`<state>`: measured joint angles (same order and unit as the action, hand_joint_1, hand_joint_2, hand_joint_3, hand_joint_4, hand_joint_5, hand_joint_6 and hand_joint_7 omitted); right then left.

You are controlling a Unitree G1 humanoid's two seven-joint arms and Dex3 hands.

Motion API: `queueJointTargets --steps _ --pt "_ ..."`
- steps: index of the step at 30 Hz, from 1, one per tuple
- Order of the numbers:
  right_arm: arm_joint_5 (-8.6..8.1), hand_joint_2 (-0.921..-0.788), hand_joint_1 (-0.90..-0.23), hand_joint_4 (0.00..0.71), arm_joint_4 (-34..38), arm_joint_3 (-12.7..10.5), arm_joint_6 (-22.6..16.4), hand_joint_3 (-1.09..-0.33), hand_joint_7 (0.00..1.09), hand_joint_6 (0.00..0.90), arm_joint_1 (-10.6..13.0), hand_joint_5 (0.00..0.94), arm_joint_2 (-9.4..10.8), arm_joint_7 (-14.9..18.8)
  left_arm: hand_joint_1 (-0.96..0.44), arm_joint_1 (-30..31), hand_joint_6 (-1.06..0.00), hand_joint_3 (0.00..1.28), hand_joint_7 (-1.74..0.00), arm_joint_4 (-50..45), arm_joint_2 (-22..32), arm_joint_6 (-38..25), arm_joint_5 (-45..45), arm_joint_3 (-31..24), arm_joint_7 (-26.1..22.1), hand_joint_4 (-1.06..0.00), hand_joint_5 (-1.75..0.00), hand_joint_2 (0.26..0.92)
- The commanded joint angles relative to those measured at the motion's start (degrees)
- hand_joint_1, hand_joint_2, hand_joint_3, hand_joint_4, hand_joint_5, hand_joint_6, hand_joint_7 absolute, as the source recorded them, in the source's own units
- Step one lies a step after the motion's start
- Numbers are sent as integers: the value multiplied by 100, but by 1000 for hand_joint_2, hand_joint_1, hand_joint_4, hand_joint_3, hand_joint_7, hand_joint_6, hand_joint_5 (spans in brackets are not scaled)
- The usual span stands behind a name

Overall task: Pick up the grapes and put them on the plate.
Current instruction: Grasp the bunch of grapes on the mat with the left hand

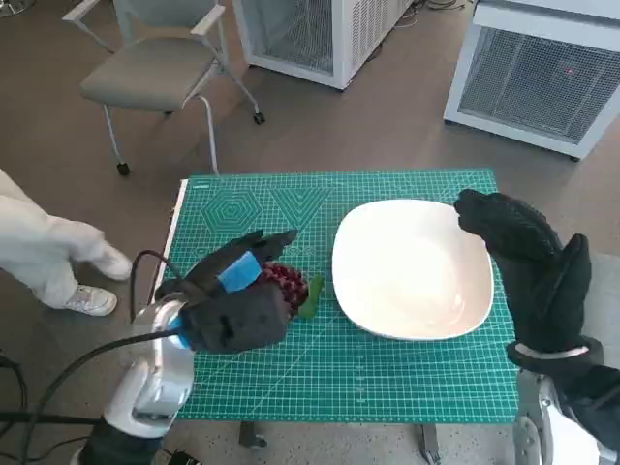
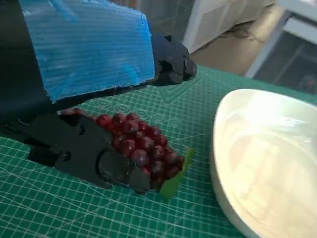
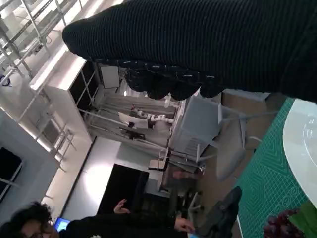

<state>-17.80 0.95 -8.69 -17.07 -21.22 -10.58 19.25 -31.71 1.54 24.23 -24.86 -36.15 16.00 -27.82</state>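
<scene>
Head view: the left hand (image 1: 235, 302) sits over the grapes (image 1: 288, 284) on the green cutting mat (image 1: 387, 378), just beside the white plate (image 1: 412, 266). The right hand (image 1: 528, 276) hovers open high above the plate's right side, holding nothing. A grey chair (image 1: 155, 68) stands behind.

Left wrist view: fingers (image 2: 89, 158) cup the dark red bunch (image 2: 141, 144) on both sides, though whether they grip yet, I cannot tell. Soft, lumpy, likely light; best cradled around its middle.

Right wrist view: glove (image 3: 208, 44) overhead, a person (image 3: 99, 223) beyond.
</scene>
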Motion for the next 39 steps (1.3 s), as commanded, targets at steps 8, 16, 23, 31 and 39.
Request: queueJointTargets --steps 8,16,23,31,39 --pt "20 -921 -494 310 95 1 -2 -594 891 162 120 406 35 12 -59 -736 -275 2 -5 1336 -239 -31 -459 620 403 -105 -1 777" --pt "17 -921 -494 311 113 -9 4 -594 890 163 119 404 43 1 -67 -1339 -279 2 -5 2571 -488 105 -542 959 549 -91 0 778" --pt "29 -921 -494 312 67 1 30 -594 888 163 128 402 50 -15 -67 -1933 -291 6 -7 4024 -769 412 -552 1269 749 -82 -2 774" --pt "23 -921 -493 312 43 -2 44 -596 888 163 148 401 46 -13 -63 -2447 -292 11 -4 5449 -1098 787 -560 1569 928 -94 -6 777" --pt "23 -921 -493 313 5 -15 75 -595 888 163 174 399 36 -27 -72 -2585 -281 11 -1 6012 -1262 941 -543 1701 1092 -98 -4 783"
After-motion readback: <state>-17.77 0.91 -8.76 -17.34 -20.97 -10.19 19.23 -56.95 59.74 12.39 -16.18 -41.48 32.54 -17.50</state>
